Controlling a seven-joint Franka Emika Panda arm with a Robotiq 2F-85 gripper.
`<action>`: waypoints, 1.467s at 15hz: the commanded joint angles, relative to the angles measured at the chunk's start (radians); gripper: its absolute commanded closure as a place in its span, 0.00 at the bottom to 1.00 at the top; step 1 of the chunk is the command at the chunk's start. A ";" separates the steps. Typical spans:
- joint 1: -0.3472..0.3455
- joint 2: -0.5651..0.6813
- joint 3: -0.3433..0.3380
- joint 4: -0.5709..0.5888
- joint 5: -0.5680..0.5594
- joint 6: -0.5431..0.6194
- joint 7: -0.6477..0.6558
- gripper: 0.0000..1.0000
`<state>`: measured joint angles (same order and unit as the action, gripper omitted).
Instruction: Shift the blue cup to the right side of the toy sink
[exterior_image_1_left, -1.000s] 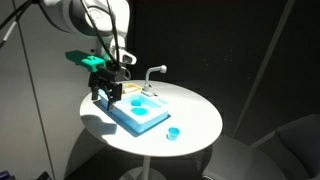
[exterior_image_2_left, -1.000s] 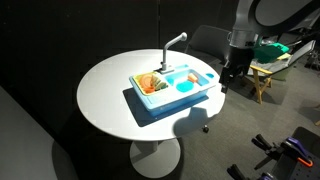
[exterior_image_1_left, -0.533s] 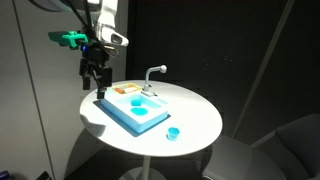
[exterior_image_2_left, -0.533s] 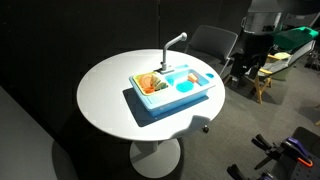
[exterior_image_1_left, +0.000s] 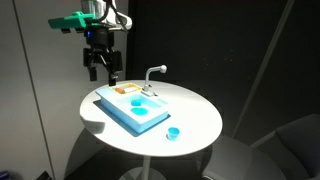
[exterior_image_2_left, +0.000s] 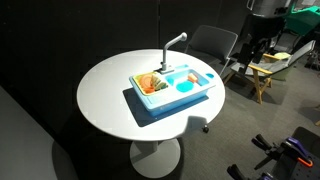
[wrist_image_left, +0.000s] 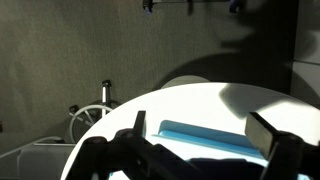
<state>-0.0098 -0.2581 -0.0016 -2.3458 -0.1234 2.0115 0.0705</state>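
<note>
The toy sink is a flat light-blue tray with a white faucet and lies on the round white table. It also shows in an exterior view and, as a blue edge, in the wrist view. The blue cup stands on the table just off the sink's near corner. It does not show in the wrist view. My gripper hangs open and empty in the air beside the sink, near the table's edge, well away from the cup. Its two fingers frame the wrist view.
The sink has a rectangular basin with a round blue dish in it, and orange-and-white toy food in a yellow tray at one end. A dark chair and a grey chair with a wooden frame are beyond the table. The surroundings are dark.
My gripper has risen from just beside the sink's end to well above the table. The cup and the sink have not moved.
</note>
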 joint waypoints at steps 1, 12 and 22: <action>-0.002 0.041 -0.024 0.067 -0.006 -0.009 -0.155 0.00; 0.018 0.118 -0.033 0.063 0.216 0.239 -0.253 0.00; 0.012 0.123 0.005 0.052 0.206 0.215 -0.028 0.00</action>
<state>0.0014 -0.1350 0.0044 -2.2953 0.0832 2.2286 0.0434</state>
